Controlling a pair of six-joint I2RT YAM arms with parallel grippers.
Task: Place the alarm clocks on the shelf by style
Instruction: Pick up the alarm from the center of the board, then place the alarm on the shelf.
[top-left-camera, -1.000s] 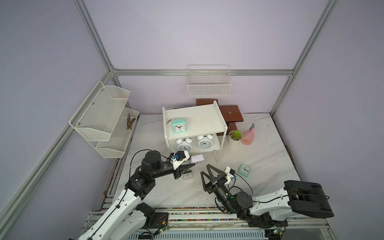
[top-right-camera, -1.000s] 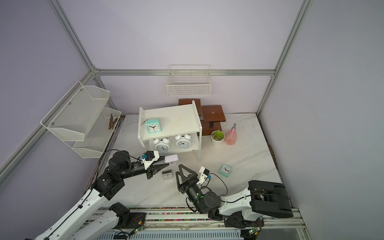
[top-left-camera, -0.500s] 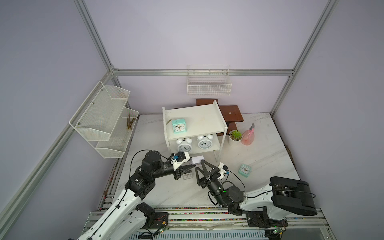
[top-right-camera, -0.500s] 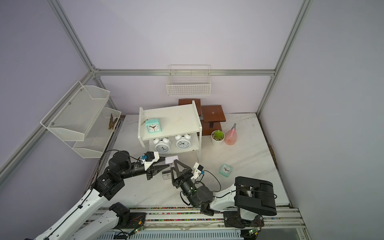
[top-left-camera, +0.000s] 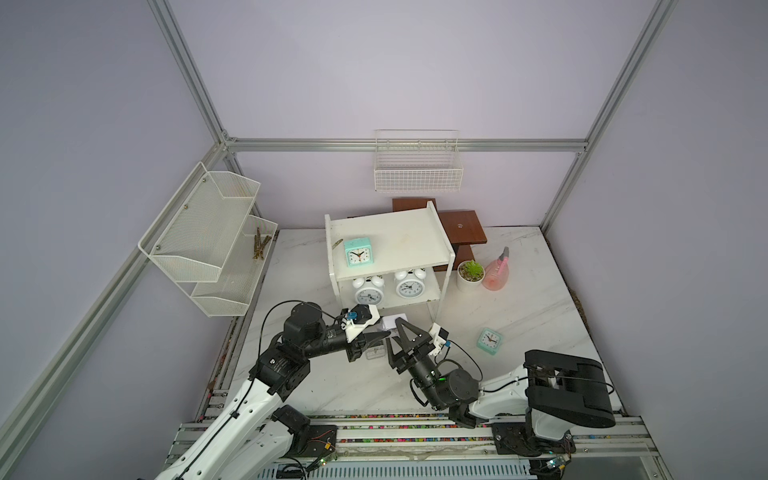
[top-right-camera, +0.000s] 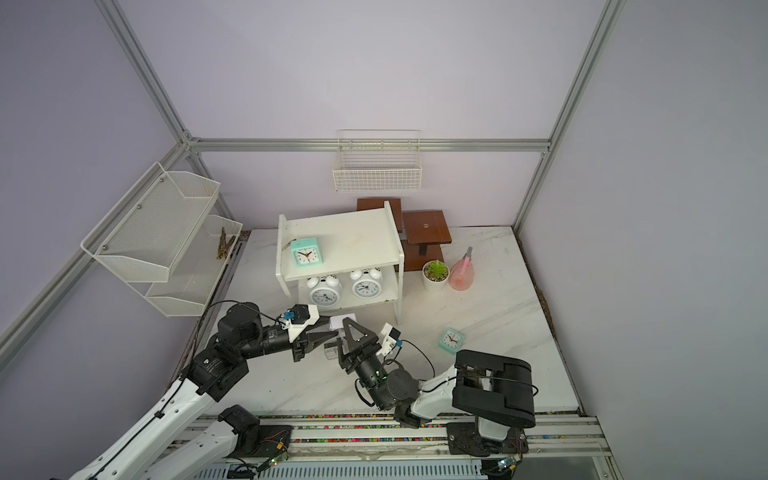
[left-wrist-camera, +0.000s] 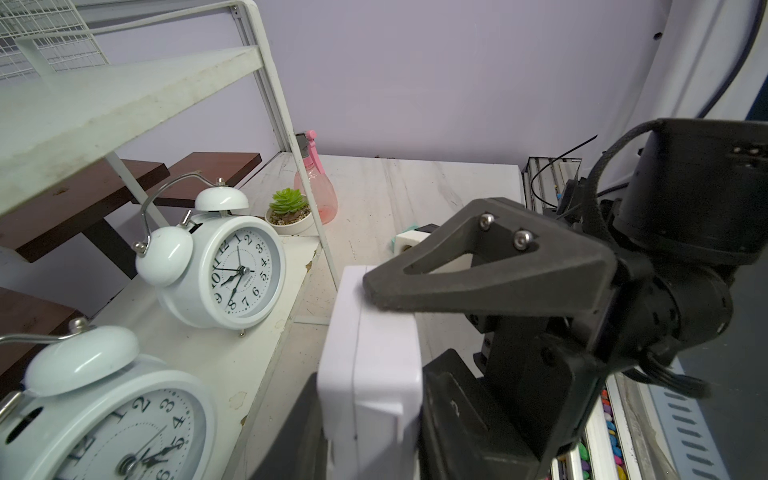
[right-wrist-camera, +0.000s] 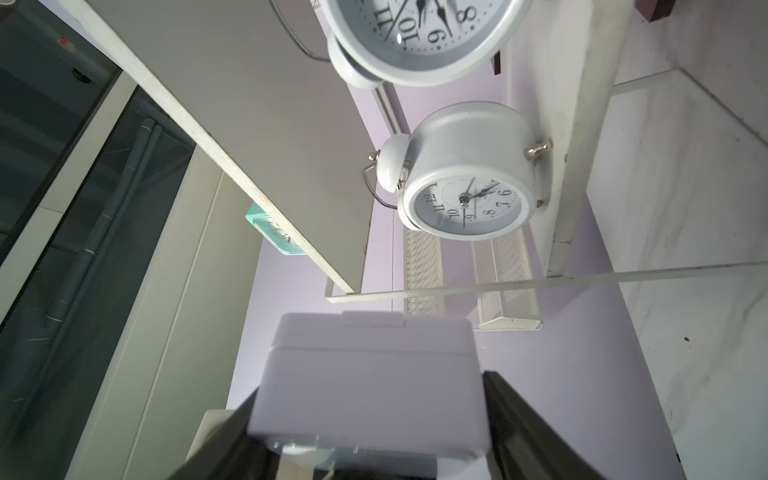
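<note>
Left wrist view: my left pincer (left-wrist-camera: 372, 399) clenches the square white clock (left-wrist-camera: 374, 361); right wrist view: my right pincer (right-wrist-camera: 370, 407) flanks it, grip unclear.

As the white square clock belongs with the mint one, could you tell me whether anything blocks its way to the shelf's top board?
Nothing visible does. The white square clock is held low in front of the shelf; the top board lies bare beside the mint clock.
</note>
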